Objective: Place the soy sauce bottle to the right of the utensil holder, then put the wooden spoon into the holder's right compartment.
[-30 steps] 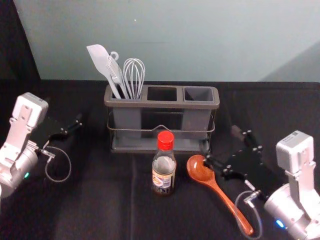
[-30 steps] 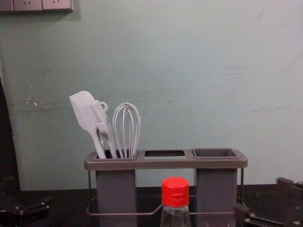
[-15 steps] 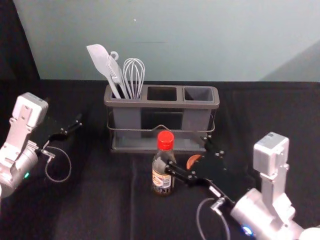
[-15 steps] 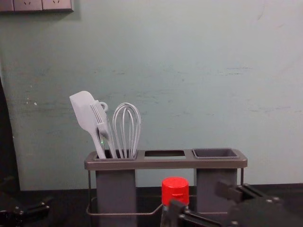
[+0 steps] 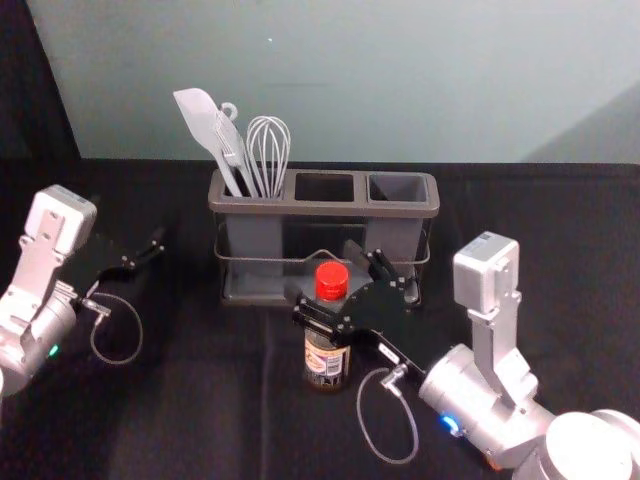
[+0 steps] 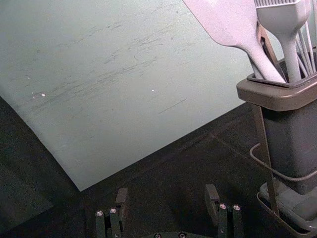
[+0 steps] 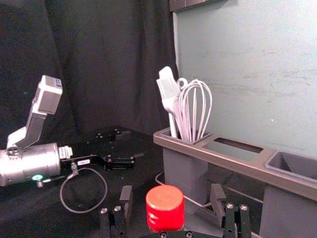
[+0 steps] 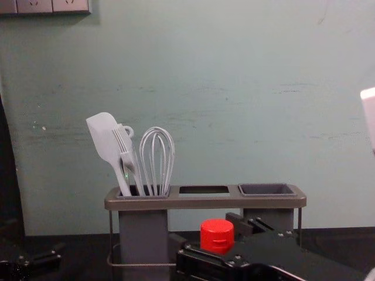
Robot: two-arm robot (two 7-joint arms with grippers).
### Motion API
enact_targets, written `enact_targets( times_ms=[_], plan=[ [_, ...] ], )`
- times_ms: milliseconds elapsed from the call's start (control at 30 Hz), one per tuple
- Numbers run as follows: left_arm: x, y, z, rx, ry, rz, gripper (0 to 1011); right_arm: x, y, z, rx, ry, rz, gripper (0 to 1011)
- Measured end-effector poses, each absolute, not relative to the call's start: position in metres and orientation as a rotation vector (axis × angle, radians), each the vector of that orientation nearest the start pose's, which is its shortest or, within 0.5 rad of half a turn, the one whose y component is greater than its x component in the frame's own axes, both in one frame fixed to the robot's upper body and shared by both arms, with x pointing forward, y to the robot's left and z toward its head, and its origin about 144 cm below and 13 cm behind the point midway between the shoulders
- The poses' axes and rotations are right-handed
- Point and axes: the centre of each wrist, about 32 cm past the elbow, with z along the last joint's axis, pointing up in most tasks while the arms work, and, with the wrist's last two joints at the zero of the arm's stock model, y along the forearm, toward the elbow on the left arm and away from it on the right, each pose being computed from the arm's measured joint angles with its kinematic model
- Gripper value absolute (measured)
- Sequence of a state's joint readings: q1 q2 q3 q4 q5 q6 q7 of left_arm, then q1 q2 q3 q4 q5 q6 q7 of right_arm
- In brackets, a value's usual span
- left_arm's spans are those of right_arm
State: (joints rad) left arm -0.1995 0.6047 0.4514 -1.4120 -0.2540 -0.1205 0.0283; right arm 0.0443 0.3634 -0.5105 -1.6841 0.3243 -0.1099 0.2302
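Your right pincer (image 5: 325,273) is at the soy sauce bottle (image 5: 327,362), reaching in from the right at the height of its red cap (image 5: 331,280). Its two fingers stand apart, one on each side of the cap; in the right wrist view you can see a gap between the cap and either finger, so you have no grip on it. The bottle stands upright on the tabletop (image 5: 200,400), in front of the utensil holder (image 5: 260,207) and near its middle. You have the wooden spoon (image 5: 492,463) mostly hidden under your right arm (image 5: 480,395), with just a small orange-brown part showing near the head view's lower edge. The holder's left compartment carries a spatula (image 5: 198,112), a brush (image 5: 230,140) and a whisk (image 5: 268,150), their heads upward. Your left pincer (image 5: 130,225) is parked to the left of the holder, its fingers apart.
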Motion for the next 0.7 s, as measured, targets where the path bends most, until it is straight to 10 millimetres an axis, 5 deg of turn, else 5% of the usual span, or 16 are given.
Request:
enact_targets(
  times_ms=[333, 700],
  plan=[
    [0.4886, 0.3097, 1.1398, 0.304, -0.285, 1.248, 1000, 0.4317, -0.1639, 1.1539, 0.038, -0.088, -0.817, 907],
    [0.4886, 0.3096, 1.1398, 0.304, -0.285, 1.248, 1000, 0.4265, -0.1648, 1.1551, 0.022, -0.107, -0.827, 548]
  ],
)
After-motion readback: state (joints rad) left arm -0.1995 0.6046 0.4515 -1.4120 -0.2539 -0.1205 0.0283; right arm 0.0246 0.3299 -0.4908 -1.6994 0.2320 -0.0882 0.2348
